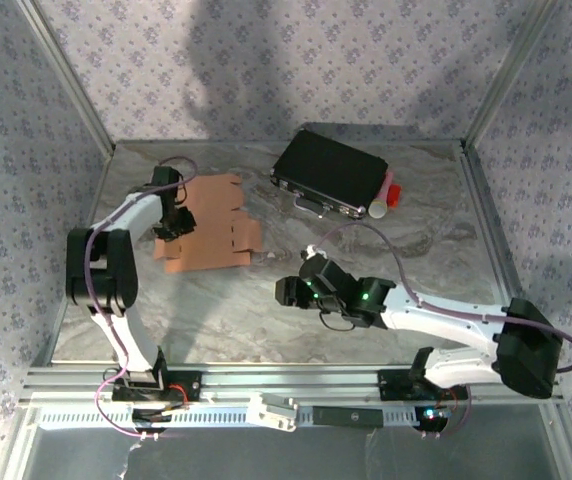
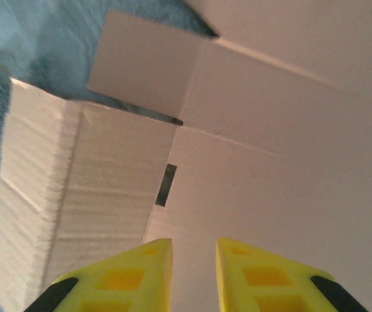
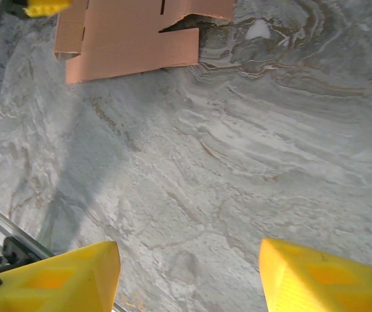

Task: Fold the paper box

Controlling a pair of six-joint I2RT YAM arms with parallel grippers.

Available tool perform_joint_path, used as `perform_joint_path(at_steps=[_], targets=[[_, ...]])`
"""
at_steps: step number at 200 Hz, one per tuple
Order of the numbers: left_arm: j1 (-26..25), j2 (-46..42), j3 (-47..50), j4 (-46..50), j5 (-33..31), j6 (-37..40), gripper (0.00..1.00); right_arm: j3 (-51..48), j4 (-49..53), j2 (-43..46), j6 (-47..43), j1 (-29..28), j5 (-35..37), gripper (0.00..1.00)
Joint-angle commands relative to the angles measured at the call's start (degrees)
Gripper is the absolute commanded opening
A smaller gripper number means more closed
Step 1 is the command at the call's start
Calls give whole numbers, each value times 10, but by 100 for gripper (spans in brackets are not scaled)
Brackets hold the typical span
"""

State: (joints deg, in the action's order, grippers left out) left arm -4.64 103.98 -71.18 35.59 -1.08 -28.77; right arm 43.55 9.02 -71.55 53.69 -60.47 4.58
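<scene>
- Cardboard of a salmon-brown colour, the paper box [image 1: 209, 225], is lying flat and unfolded on the left part of the marble-patterned table [image 1: 266, 310], with its tabbed flaps pointing toward the table's middle.
- The left hand [image 1: 174, 218] is hanging over the sheet's left edge; whether it is touching the cardboard cannot be told.
- In the left wrist view its yellow fingers [image 2: 140, 273] are standing close together, leaving a slim gap with bare cardboard showing through and nothing between them.
- A small dark slot [image 2: 166, 184] is sitting on a crease just ahead of those fingers.
- The right hand [image 3: 189, 273] is hovering over bare table near the middle, well apart from the sheet, with its fingers spread wide and gripping nothing.
- A black case [image 1: 328, 172] is resting at the far side, with a white-and-red cylinder [image 1: 384, 200] lying against its right corner.
</scene>
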Motion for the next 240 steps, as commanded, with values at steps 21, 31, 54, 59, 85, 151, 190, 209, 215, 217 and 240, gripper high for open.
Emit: perform_joint_path(at_steps=[21, 31, 54, 59, 85, 151, 190, 209, 215, 217, 240], targets=[[-39, -41, 98, -56, 20, -47, 24, 3, -35, -29, 36, 19, -29, 71], [-60, -60, 134, -81, 16, -66, 24, -8, -58, -34, 43, 36, -48, 72], [-99, -102, 209, -126, 4, -108, 24, -21, -101, -47, 58, 69, -86, 73], [-106, -112, 226, -138, 8, -120, 24, -22, -104, -49, 60, 73, -89, 73], [-146, -162, 289, -185, 28, -180, 24, -27, -115, -55, 71, 97, -98, 72], [-212, -368, 308, -145, 38, -238, 32, -51, -146, -58, 100, 152, -122, 70], [-78, -412, 281, -67, 85, -161, 42, -57, -216, -94, 144, 165, -125, 67], [-16, -392, 262, -64, 122, -132, 43, -53, -275, -132, 177, 164, -131, 66], [-5, -380, 252, -57, 128, -124, 43, -50, -289, -144, 188, 163, -132, 66], [-3, -375, 249, -56, 131, -122, 43, -50, -293, -148, 192, 163, -131, 66], [7, -342, 234, -46, 147, -111, 41, -50, -357, -191, 230, 160, -115, 66]])
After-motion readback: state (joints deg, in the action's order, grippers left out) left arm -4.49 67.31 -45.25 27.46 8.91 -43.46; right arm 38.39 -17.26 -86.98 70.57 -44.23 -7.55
